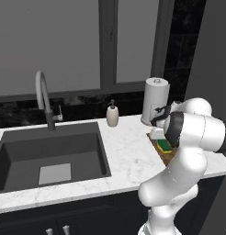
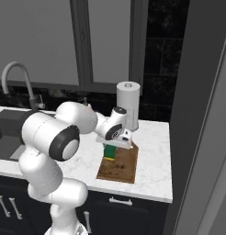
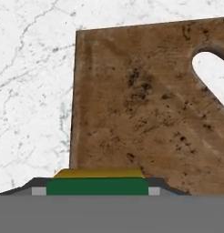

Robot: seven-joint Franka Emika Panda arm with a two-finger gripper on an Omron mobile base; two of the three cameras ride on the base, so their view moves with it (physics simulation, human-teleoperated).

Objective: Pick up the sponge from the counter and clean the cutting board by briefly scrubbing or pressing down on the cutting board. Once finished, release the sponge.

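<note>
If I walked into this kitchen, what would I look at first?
Probably the big white robot arm bending over the counter, with its gripper holding a green and yellow sponge over the back left corner of a brown cutting board. Next, the tall paper towel roll standing just behind the board by the window, and the dark sink with its curved faucet off to the left.

grey window panes (image 1: 46,43) with dark mullions, black tiled backsplash (image 1: 23,114), dark lower cabinets (image 2: 119,213), tall dark side panel (image 2: 202,114)

Green-yellow sponge (image 2: 110,151) on brown cutting board (image 2: 121,166), marble counter (image 2: 154,160)
</note>
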